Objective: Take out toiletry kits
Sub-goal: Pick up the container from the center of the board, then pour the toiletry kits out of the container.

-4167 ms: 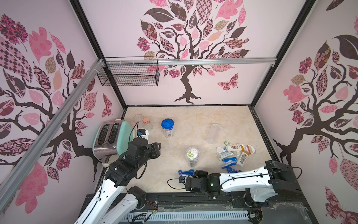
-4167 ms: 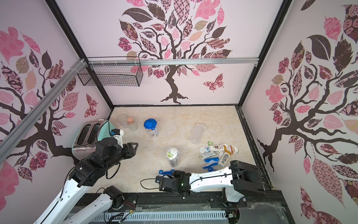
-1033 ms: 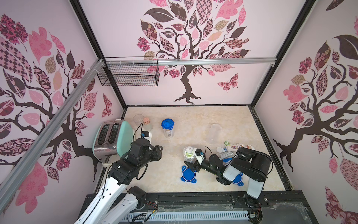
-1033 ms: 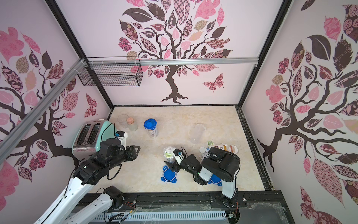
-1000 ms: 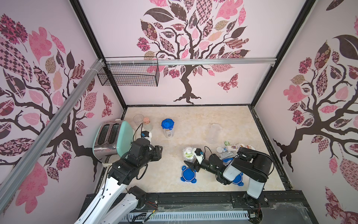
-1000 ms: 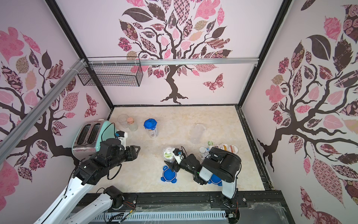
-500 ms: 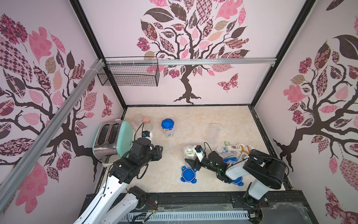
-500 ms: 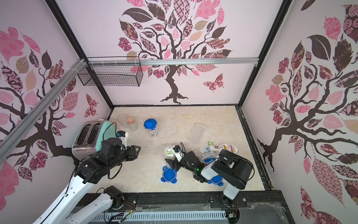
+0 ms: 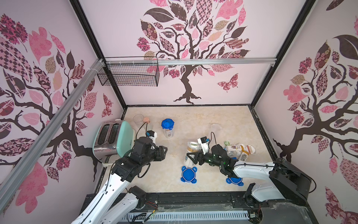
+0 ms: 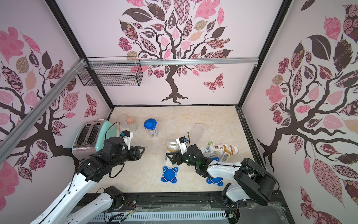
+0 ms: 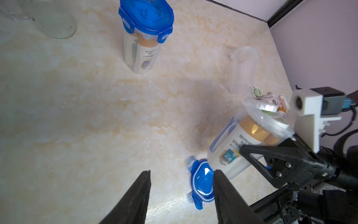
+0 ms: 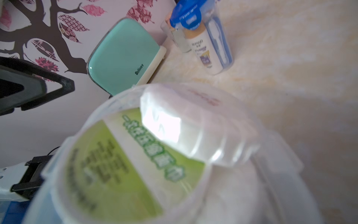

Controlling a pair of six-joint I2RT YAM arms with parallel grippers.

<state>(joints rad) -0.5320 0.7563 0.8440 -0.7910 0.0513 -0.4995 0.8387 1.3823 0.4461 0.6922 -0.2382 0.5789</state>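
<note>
An open clear canister (image 9: 190, 152) is held tilted above the table with one of the toiletry kits inside: a white bottle with a yellow cap (image 11: 247, 135), a green-labelled tub (image 12: 116, 164) and a clear packet (image 12: 184, 124) at the mouth. My right gripper (image 9: 193, 158) is shut on this canister's lower half; in the right wrist view the canister's mouth hides the jaws. More kit items lie in a loose pile (image 9: 238, 150) behind the right arm. A lidded canister (image 9: 167, 128) at the back holds another kit. My left gripper (image 11: 182, 172) hovers open and empty left of the open canister.
Two blue lids (image 9: 188, 174) (image 9: 234, 180) lie near the front edge. An empty clear canister (image 9: 216, 128) lies on its side at the back. A mint toaster (image 9: 114, 139), a clear cup (image 9: 138, 118) and a cork-stoppered jar (image 9: 147, 120) stand at the left.
The right gripper has closed around the open canister while its arm reached forward. Earlier it carried a blue lid, which now lies on the table. The left arm barely moved.
</note>
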